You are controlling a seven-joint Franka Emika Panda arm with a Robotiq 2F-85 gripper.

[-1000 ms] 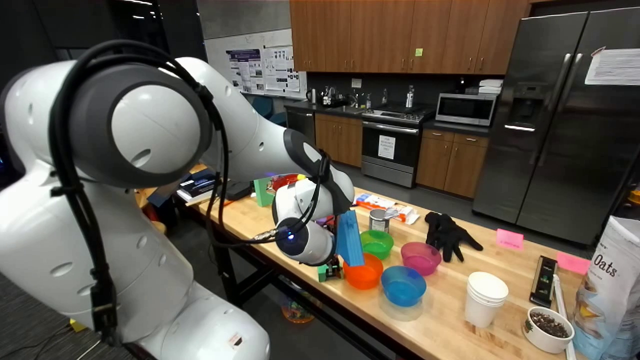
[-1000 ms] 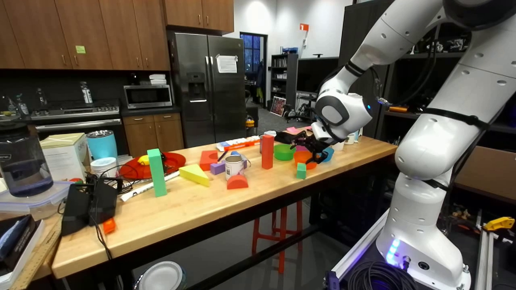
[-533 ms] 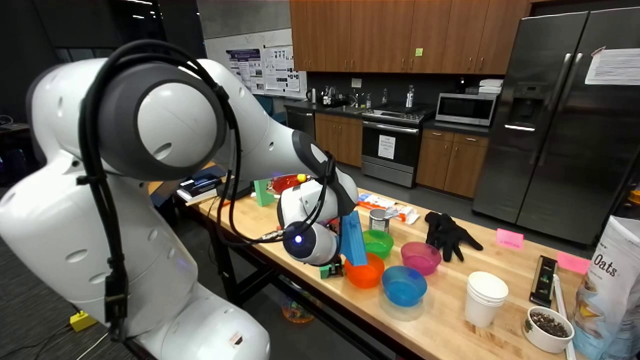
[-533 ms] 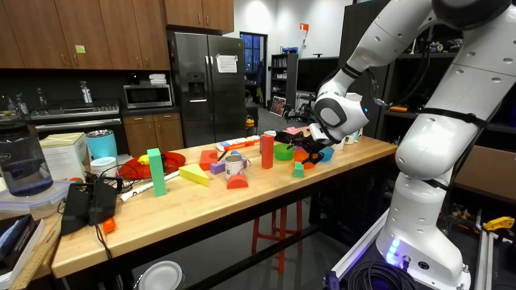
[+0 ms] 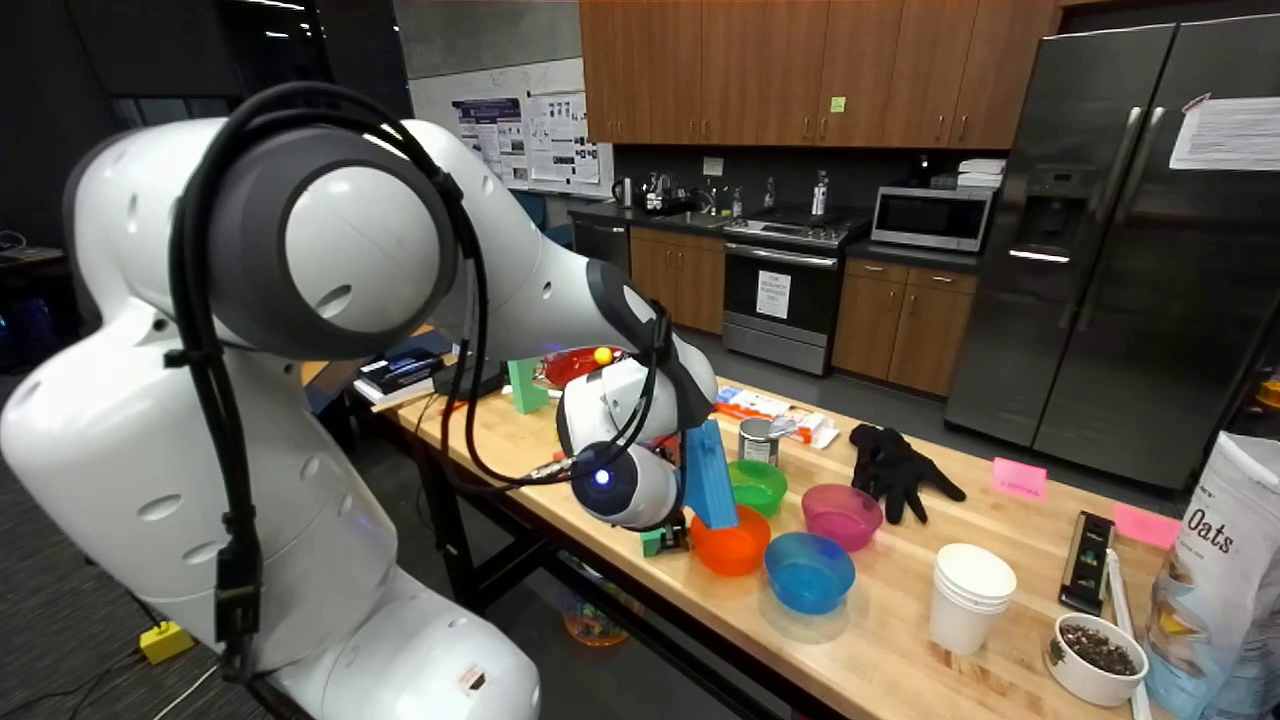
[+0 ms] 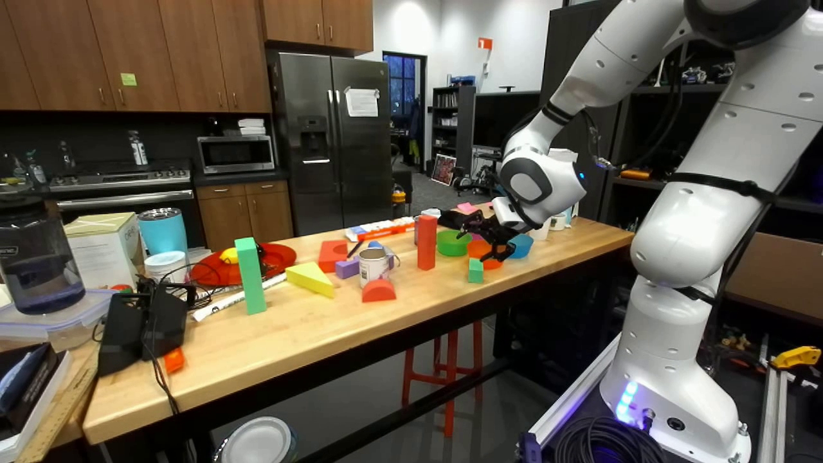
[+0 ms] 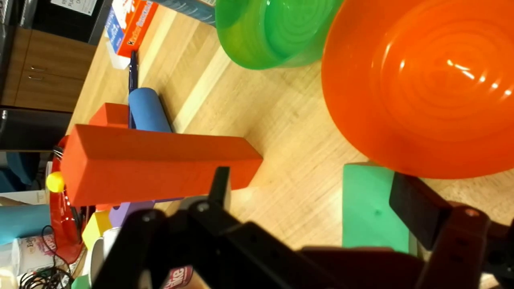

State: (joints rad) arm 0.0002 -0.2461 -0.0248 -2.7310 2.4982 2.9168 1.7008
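One green block lies by the wide-spread claw, close to the jaw nearest the orange bowl.

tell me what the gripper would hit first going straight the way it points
Probably the small green rectangular block seen between the open jaws; depth is unclear, so the light wooden tabletop might come first.

Claw spread wide across the bottom of the wrist view. One finger overlaps green block, contact unclear; the other crosses in front of red block. Orange bowl fills upper right, its rim overlapping an edge of green block; green bowl just beside it. Upper left on table: blue cylinder, pen, box. Lower left: purple block partly hidden, yellow block, red plate, tangled cables.
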